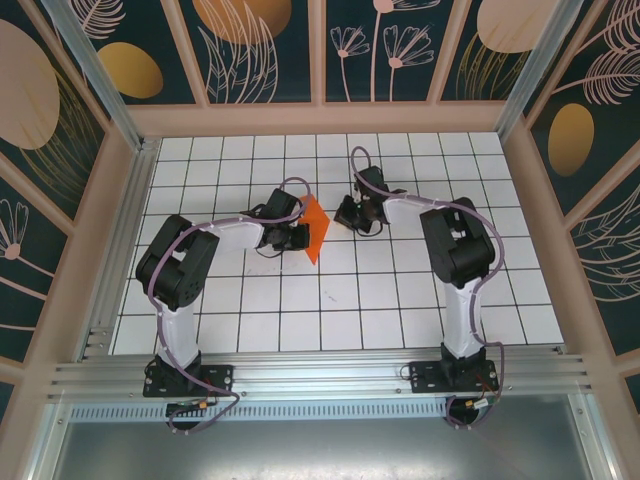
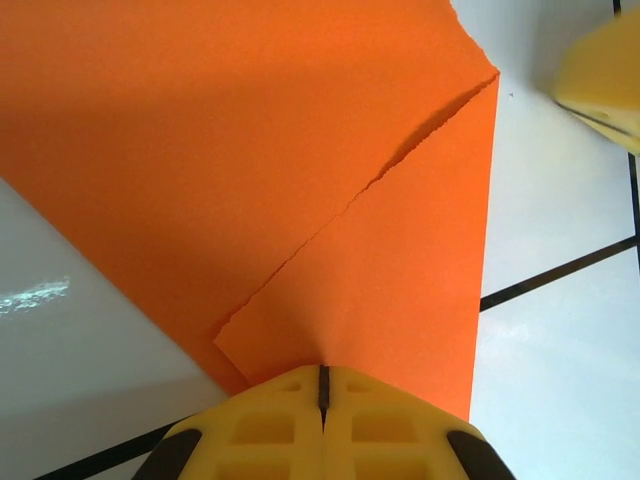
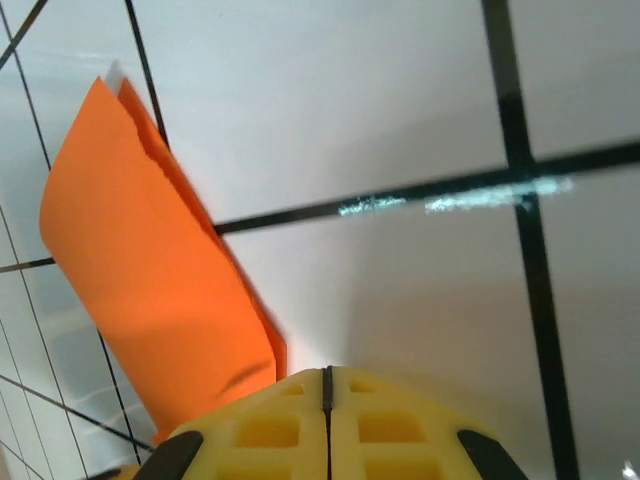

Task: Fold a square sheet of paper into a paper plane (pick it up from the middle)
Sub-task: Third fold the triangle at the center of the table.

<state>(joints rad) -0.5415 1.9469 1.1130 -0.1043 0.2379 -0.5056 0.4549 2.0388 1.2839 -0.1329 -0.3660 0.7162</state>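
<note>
White-and-black arms (image 1: 178,322), lilac cables (image 1: 296,181), yellow jaws

My left arm folds at the elbow and reaches inward, with my left gripper (image 1: 296,236) pinched shut on the orange paper (image 2: 300,180). My right arm stretches forward and hooks left, my right gripper (image 1: 350,213) closed tight, facing my left one.

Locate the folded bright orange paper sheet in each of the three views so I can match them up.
Top external: the folded bright orange paper sheet stands near the picture's centre.
Left wrist: it covers the upper left and middle, its tip pinched in the left gripper.
Right wrist: it rises along the left side.
Shared landmark: the white tabletop with black grid lines.
</note>
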